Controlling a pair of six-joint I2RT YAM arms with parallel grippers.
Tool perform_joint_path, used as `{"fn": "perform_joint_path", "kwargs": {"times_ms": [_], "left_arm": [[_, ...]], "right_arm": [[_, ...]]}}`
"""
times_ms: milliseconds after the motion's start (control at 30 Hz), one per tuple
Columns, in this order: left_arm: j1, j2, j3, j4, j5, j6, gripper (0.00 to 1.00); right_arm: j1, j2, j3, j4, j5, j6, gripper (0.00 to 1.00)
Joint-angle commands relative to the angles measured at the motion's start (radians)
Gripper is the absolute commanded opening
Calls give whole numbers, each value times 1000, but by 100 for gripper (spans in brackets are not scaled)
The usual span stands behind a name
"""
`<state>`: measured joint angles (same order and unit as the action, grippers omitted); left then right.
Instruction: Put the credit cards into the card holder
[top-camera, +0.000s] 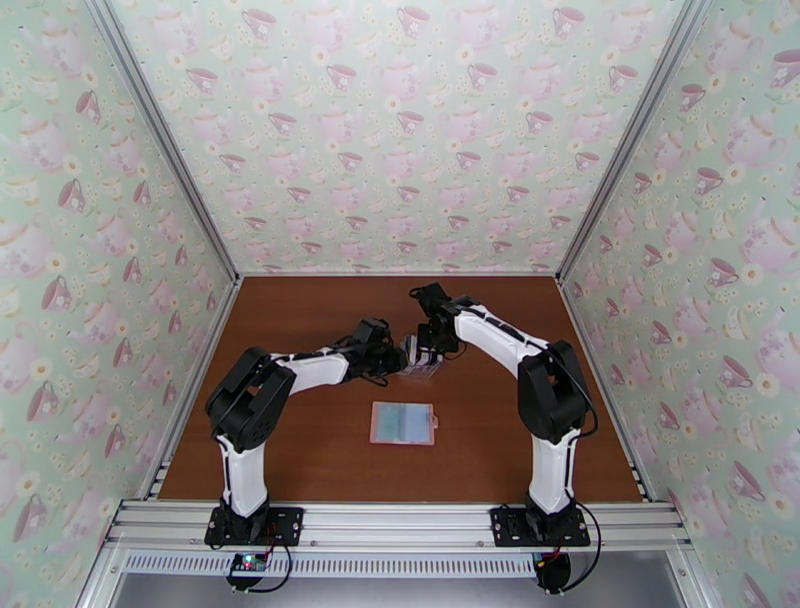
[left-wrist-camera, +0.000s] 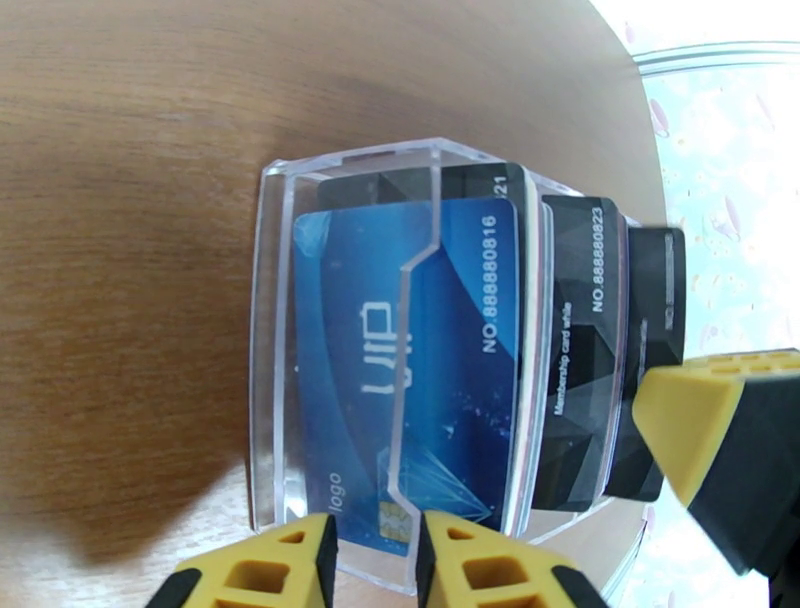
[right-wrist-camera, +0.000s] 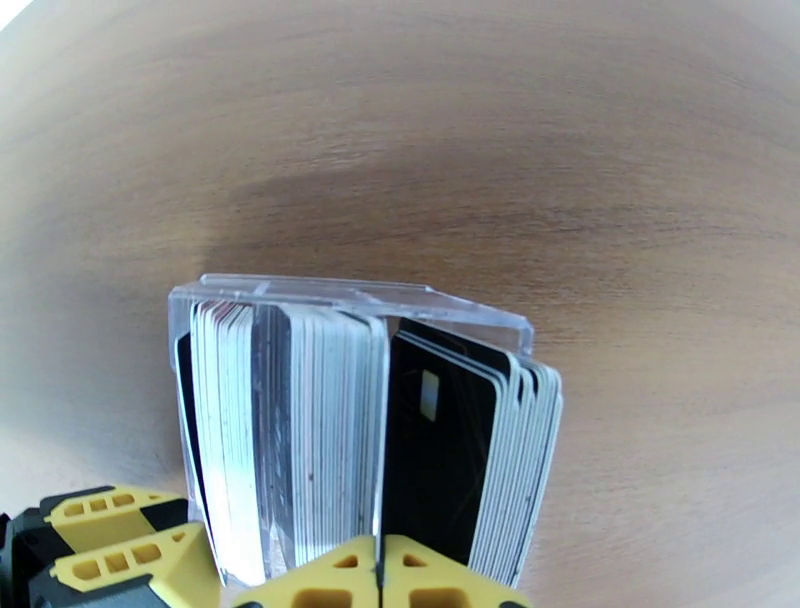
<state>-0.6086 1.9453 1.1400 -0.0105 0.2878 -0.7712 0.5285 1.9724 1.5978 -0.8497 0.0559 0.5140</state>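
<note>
The credit cards stand packed in a clear slotted rack (top-camera: 422, 362) at mid-table. The left wrist view shows a blue card (left-wrist-camera: 350, 350) in front and black cards (left-wrist-camera: 580, 330) behind. The right wrist view shows white cards (right-wrist-camera: 320, 430) and a black card (right-wrist-camera: 440, 450). My right gripper (right-wrist-camera: 379, 565) is shut from above, its pads meeting between the white cards and that black card. My left gripper (left-wrist-camera: 375, 560) is partly open at the rack's left end. The pink card holder (top-camera: 403, 423) lies flat nearer the arms, apart from both grippers, with a grey-blue card showing through a clear sleeve.
Both arms meet over the rack; my right gripper (top-camera: 428, 352) and left gripper (top-camera: 398, 362) nearly touch. The brown table (top-camera: 300, 320) is enclosed by wallpapered walls on three sides. The right finger (left-wrist-camera: 690, 430) shows beside the rear black cards.
</note>
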Motion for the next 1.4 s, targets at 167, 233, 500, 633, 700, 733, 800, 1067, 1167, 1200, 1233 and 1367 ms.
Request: {"fn": "perform_joint_path", "kwargs": {"times_ms": [167,233,500,633,700,733,800,1067,1167,1200,1233,1367], "left_arm": [[-13,-17,56,-141,-1,17,29],[-12,-20,84,-163,-5,24,29],[3,-44,177,-273,-29,74,29],[10,-76,191,-309,-52,101,29],[10,-99,184,-319,-60,112,29],[10,-112,176,-325,-65,118,29],[9,-138,155,-335,-76,129,29],[-2,-245,35,-368,-111,167,30],[-12,-279,-10,-374,-128,173,30],[-15,-288,-23,-377,-134,174,30],[-21,-298,-37,-380,-140,174,30],[-46,-335,-92,-385,-166,175,30]], "right_arm": [[-15,-75,37,0,33,13,1],[-16,-94,35,-3,37,15,0],[-15,-197,-16,-6,63,26,0],[-15,-276,-82,23,57,28,0],[-15,-331,-135,66,25,33,0],[-15,-357,-160,85,5,34,0],[-14,-400,-204,119,-39,37,0],[-2,-548,-411,319,-227,112,0],[7,-590,-495,418,-266,152,0],[11,-601,-519,448,-275,163,0],[17,-614,-544,476,-281,174,0],[41,-678,-647,593,-268,225,0]]}}
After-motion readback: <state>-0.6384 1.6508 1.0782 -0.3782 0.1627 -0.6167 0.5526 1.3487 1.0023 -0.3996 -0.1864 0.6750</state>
